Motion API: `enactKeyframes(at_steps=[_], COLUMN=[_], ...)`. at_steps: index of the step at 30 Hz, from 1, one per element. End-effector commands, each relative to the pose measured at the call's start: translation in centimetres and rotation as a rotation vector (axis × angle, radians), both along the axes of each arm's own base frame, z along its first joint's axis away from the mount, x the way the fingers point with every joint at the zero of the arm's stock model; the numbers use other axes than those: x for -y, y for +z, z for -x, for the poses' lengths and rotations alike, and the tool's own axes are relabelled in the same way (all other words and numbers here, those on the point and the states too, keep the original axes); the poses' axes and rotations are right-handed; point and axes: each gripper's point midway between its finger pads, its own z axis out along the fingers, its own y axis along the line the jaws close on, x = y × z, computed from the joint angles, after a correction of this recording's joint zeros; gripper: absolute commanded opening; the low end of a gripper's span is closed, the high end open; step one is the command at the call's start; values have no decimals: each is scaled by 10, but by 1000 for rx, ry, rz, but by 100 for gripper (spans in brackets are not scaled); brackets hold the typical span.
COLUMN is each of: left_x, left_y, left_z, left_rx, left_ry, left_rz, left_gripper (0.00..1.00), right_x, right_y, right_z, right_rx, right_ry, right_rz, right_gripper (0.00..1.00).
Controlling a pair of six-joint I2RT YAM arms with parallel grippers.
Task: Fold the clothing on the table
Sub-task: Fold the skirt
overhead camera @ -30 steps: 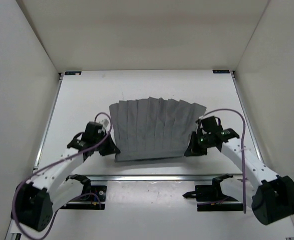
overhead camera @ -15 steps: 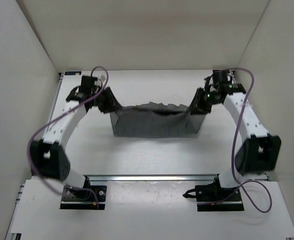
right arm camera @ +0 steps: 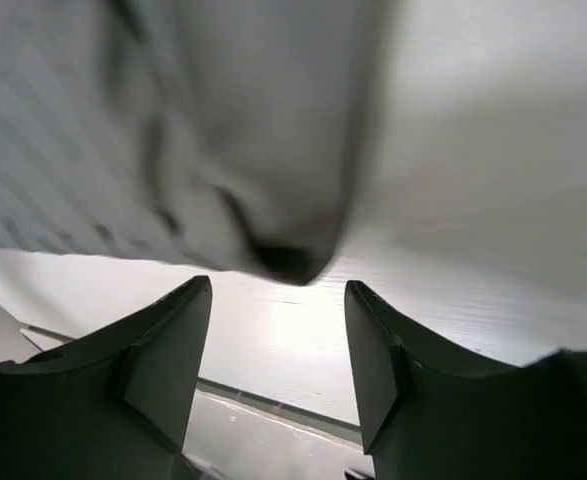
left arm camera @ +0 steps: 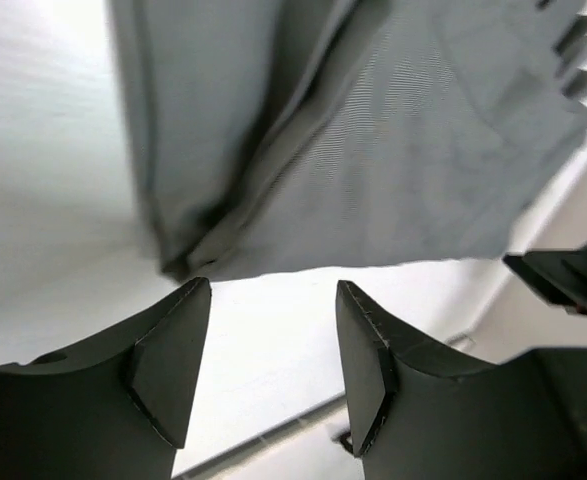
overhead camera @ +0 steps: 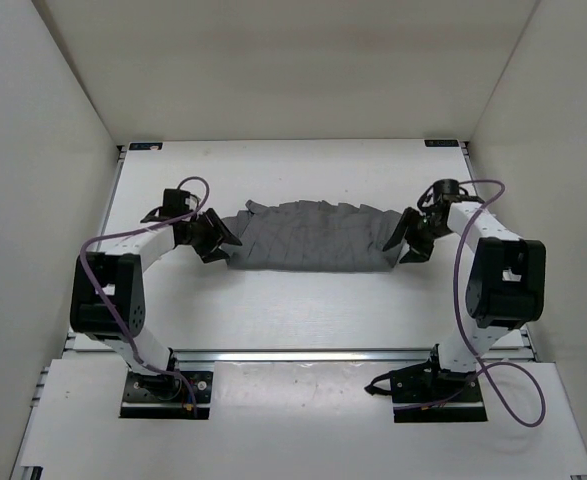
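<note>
A: What's changing on the surface (overhead camera: 303, 310)?

B: A second ago the clothing (overhead camera: 313, 236) was lying spread out, with both claws gripping its near corners. Now it's lying doubled over as 1 grey band across the middle, its zigzag pleat edge pointing away from the arms.

A: And the claws?

B: Both are letting go. The left claw (overhead camera: 223, 243) is sitting just off the band's left end and the right claw (overhead camera: 401, 245) just off its right end. Each wrist view is showing 2 fingers spread apart with nothing between them and a cloth corner just beyond the tips.

A: So where is that leaving the task?

B: I'm judging that the first fold is finished. The band is looking wide, so a second fold, end to end, is probably coming. The top layer is also looking rumpled.

A: Anything getting in the way?

B: Little that I'm seeing. Purple cables (overhead camera: 457, 270) are looping close to both arms, and the rails (overhead camera: 303, 353) are running along the surface's edges, well apart from the cloth.
</note>
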Motion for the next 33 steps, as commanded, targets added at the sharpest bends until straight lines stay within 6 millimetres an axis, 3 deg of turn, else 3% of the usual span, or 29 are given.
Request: enactKeyframes(at_steps=[1, 5, 7, 8, 10, 11, 12, 14, 17, 22, 25, 28, 33], left_x=[-14, -15, -14, -11, -4, 3, 9, 19, 32, 26, 13, 9, 23], left_y=[0, -28, -35, -41, -46, -44, -55, -55, -64, -58, -66, -74, -82], left_z=[1, 8, 5, 6, -3, -5, -1, -8, 2, 24, 37, 42, 48], left_rx=[74, 14, -1, -16, -6, 6, -24, -23, -53, -22, -76, -128, -158], left_ry=[27, 27, 24, 21, 12, -12, -45, -79, -120, -38, 20, -38, -104], left_rz=[-132, -227, -261, -276, -278, -283, -279, -268, -276, -227, -252, -322, -313], left_gripper=[64, 65, 74, 99, 98, 99, 98, 98, 98, 99, 99, 99, 99], right_x=[4, -3, -11, -15, -18, -17, -13, -5, 17, 38, 29, 17, 3], right_y=[-13, -37, -40, -44, -44, -45, -43, -43, -40, -36, -43, -46, -47], right_z=[-3, 5, 0, 1, -6, -6, -6, 0, 10, 22, 31, 30, 28], right_rx=[47, 9, 24, 6, 10, 7, 17, 19, 14, 23, -1, 8, 10], right_ry=[-35, -53, -43, -47, -32, -32, -28, -33, -55, -36, -9, 10, 28], right_rz=[7, -11, -41, -63, -70, -65, -55, -51, -28, 25, 25, 9, -9], right_gripper=[53, 53, 52, 47, 17, 8, 0, 1, 0, 0, 0, 0, 1])
